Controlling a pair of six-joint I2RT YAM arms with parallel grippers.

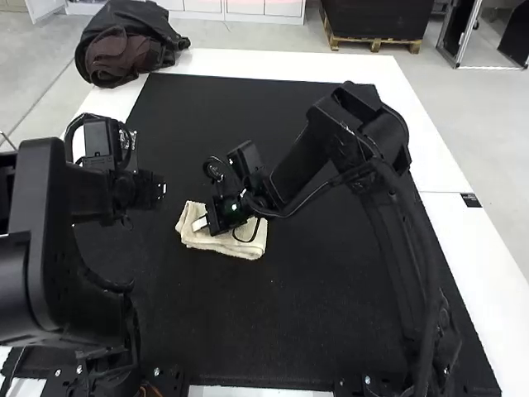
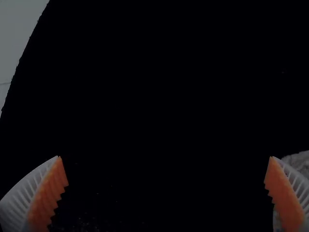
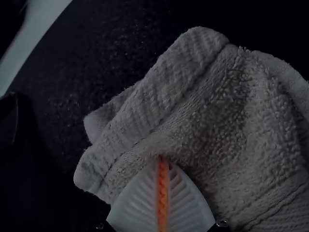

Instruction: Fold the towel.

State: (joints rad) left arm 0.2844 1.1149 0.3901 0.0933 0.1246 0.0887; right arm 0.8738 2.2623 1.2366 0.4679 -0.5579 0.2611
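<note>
In the high view the cream towel [image 1: 254,241] lies as a small folded bundle on the black mat. Over it is my right gripper [image 1: 202,222], reaching in from the right arm. The right wrist view has my right gripper [image 3: 163,158] with its ribbed fingers together against the towel [image 3: 222,121], whose layers and banded edge lie folded over; whether cloth is pinched between the tips I cannot tell. My left gripper [image 1: 161,188] is off to the towel's left. In the left wrist view my left gripper [image 2: 165,157] stands open, its fingers wide apart, with towel [image 2: 299,162] beyond one finger.
The black mat [image 1: 331,306] covers most of the white table [image 1: 248,62]. A dark bag [image 1: 128,45] with brown cloth sits at the far left corner. The right arm's raised links and cables span the space to the right of the towel.
</note>
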